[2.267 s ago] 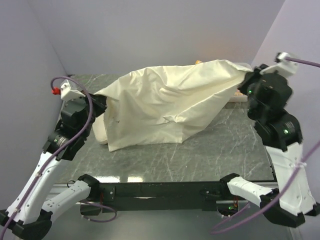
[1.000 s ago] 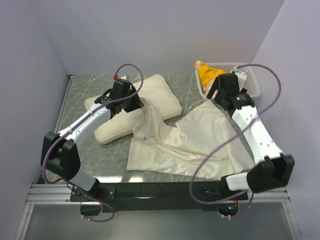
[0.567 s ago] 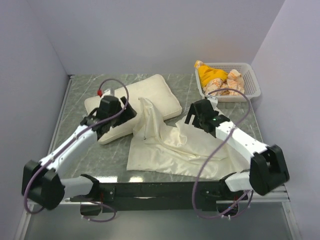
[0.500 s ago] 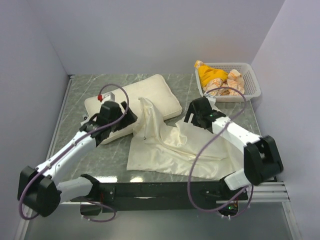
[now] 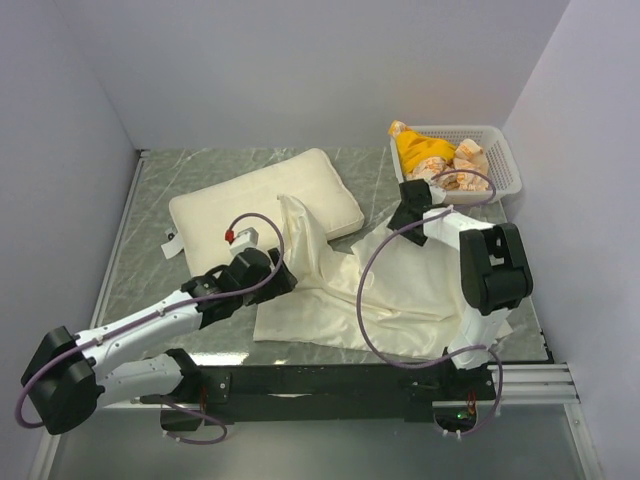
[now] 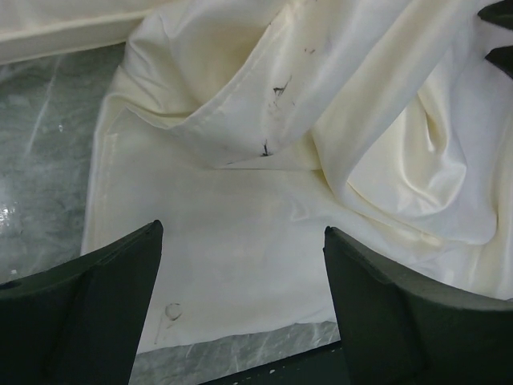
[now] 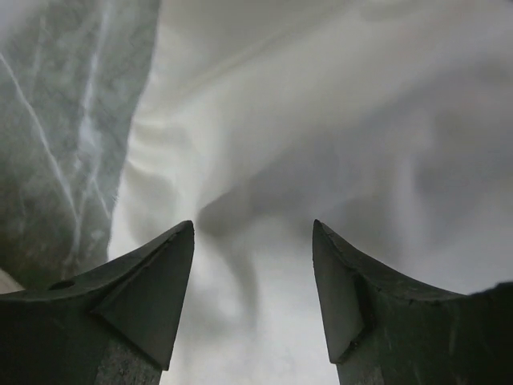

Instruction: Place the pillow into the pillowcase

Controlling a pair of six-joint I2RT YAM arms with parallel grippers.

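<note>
the pillow (image 5: 265,200) lies bare on the table (image 5: 160,180) toward 11 o'clock, outside the pillowcase (image 5: 400,300). the pillowcase sprawls wrinkled from the centre toward 5 o'clock, with one fold leaning on the pillow's near edge. the left gripper (image 6: 242,241) hovers over the pillowcase's 9 o'clock edge, its jaws wide and gripping nothing. the right gripper (image 7: 252,228) hangs above the 1 o'clock corner with its jaws apart and nothing pinched. a basket (image 5: 505,170) sits at 1 o'clock.

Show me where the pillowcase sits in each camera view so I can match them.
Top external: pillowcase spread centre-right on the table, one fold rising beside the pillow.
Left wrist: pillowcase fills most of the frame.
Right wrist: pillowcase fills centre and right.
Shared landmark: the grey marbled table, left of the cloth in both wrist views.
</note>
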